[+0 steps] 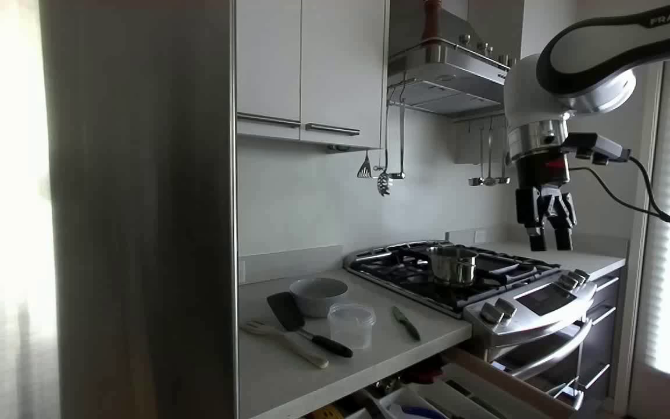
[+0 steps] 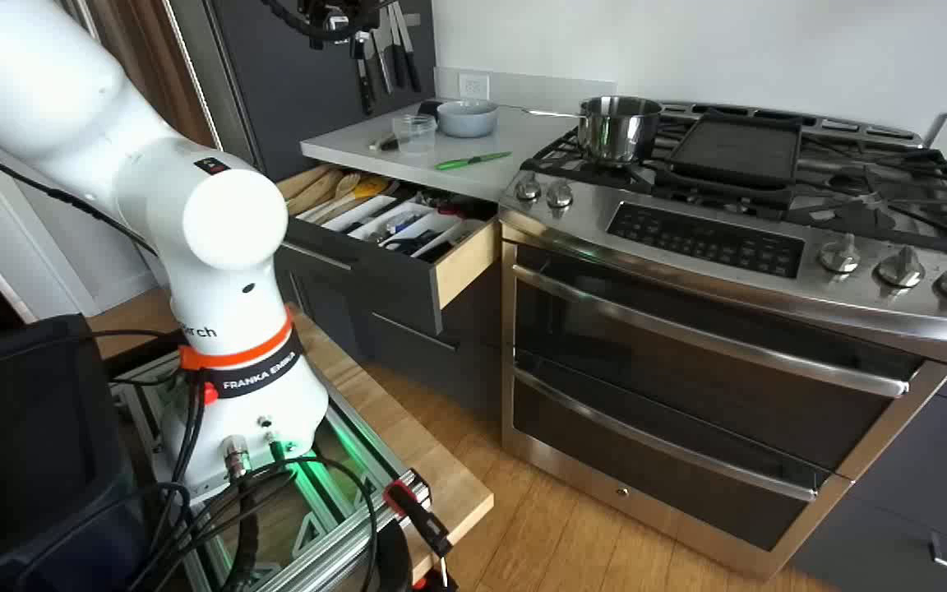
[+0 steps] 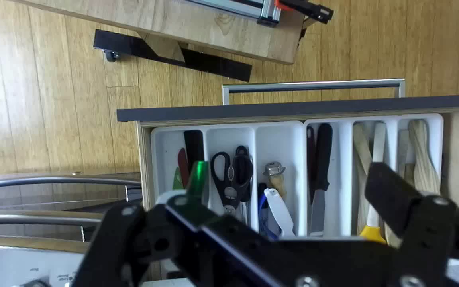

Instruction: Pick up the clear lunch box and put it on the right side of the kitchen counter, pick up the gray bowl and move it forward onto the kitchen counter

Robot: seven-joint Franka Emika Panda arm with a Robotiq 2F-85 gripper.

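1 stove point(image 2: 708, 244) adjoins the pale table point(image 1: 288, 378), which carries the gray bowl point(image 2: 468, 121) with the smaller clear lunch box point(image 2: 414, 136) just beside it; whether they touch I cannot tell. 1 knife point(image 1: 407, 324) lies near both. My jaws hang apart in the air.

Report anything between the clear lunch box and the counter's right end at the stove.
A green knife lies flat on the kitchen counter between the clear lunch box and the stove. It is low, so lifting the box over should probably work.
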